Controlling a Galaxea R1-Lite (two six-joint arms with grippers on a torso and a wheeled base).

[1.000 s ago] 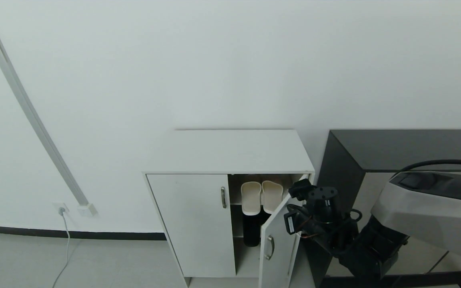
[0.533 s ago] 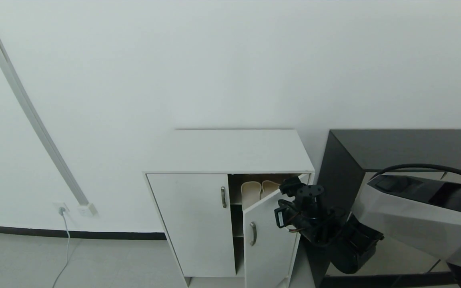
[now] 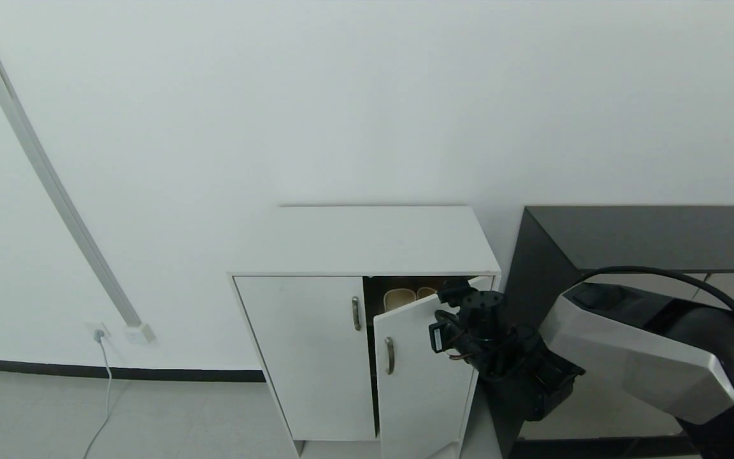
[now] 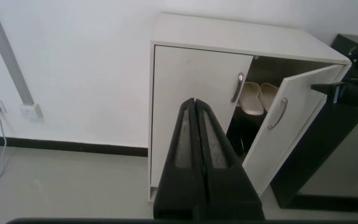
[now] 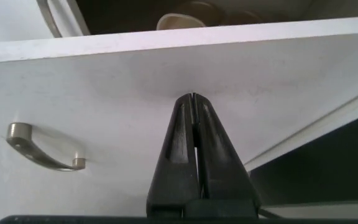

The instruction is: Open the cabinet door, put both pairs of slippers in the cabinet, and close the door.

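Right claw [image 3: 455, 296] shut, holding nothing; tips against outer face of white cabinet door [image 3: 418, 382], likely pushing it closed; door ajar; beige slippers [image 3: 399, 297] on upper shelf of white wooden cabinet [image 3: 367, 242]; left wrist view: left claw [image 4: 195, 104] shut, empty, well apart from cabinet, probably parked clear of door swing; right wrist view: closed tips flat on door, apart from curved metal handle [image 5: 42, 152]; push needs no grip.

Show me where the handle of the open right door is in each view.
Head view: handle on the ajar right door, near its free edge.
Left wrist view: handle on that door, beyond the left pincer.
Right wrist view: handle on the door face, beside the right pincer.
Shared landmark: the beige slippers inside.
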